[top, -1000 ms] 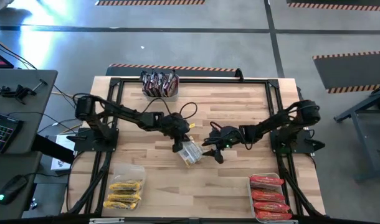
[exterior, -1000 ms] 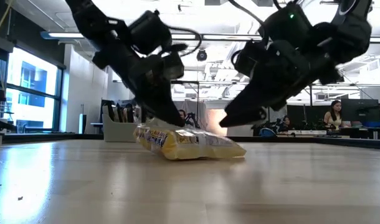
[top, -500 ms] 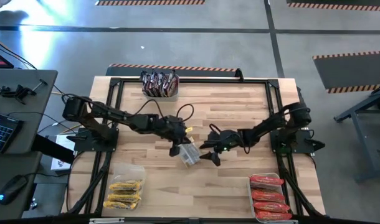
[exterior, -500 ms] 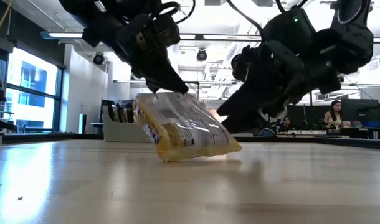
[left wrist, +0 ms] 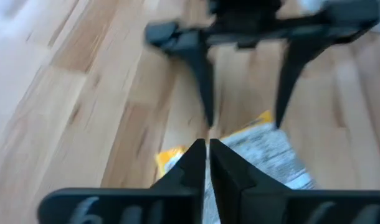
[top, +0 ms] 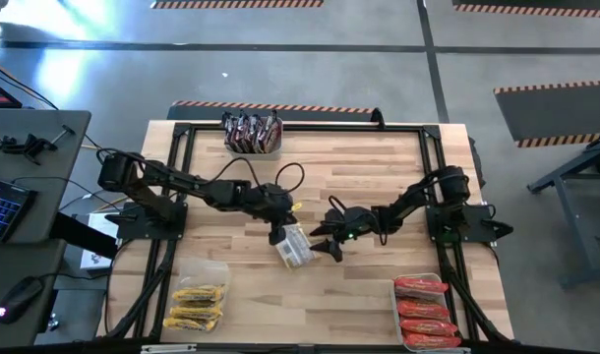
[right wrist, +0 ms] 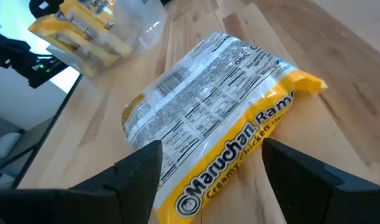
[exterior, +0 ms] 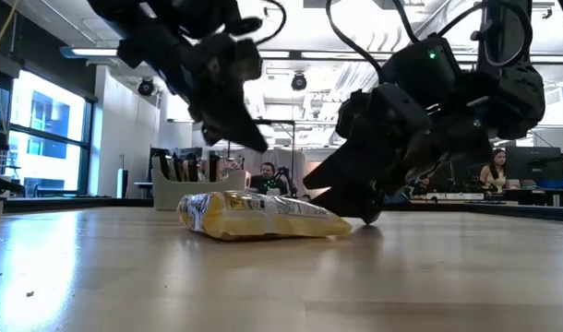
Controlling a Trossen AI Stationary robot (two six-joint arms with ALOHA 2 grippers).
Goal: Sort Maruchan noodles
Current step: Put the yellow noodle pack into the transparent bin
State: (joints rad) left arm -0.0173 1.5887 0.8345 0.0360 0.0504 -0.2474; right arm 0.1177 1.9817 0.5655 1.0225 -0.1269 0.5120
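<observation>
**Mid-table: one yellow packet left between the two grippers**

At the centre of the wooden table (top: pixel 379 177) lies a single yellow Maruchan creamy chicken ramen packet (top: pixel 295 248), flat on the boards with its printed back panel upward. Taking this packet as the landmark, three clear bins stand around it, each well apart from it. The bin of dark packets (top: pixel 252 133) sits at the table's far edge. The bin of yellow packets (top: pixel 199 301) sits at the near left corner, and the bin of red-orange packets (top: pixel 424 313) at the near right corner. No other loose packet shows on the table, so the sorting appears nearly finished. What seems to remain is carrying this last yellow packet to the yellow bin.

The left gripper (top: pixel 278 234) hovers just above the packet's left end with its fingers pressed together. In the left wrist view they meet with nothing between them, and in the low view they stand clear of the wrapper, so the packet is not held. The right gripper (top: pixel 331 246) sits low at the packet's right end, fingers spread wide. The right wrist view shows the packet (right wrist: pixel 209 118) lying just ahead of them, ungripped; whether a fingertip touches the wrapper cannot be told.
</observation>
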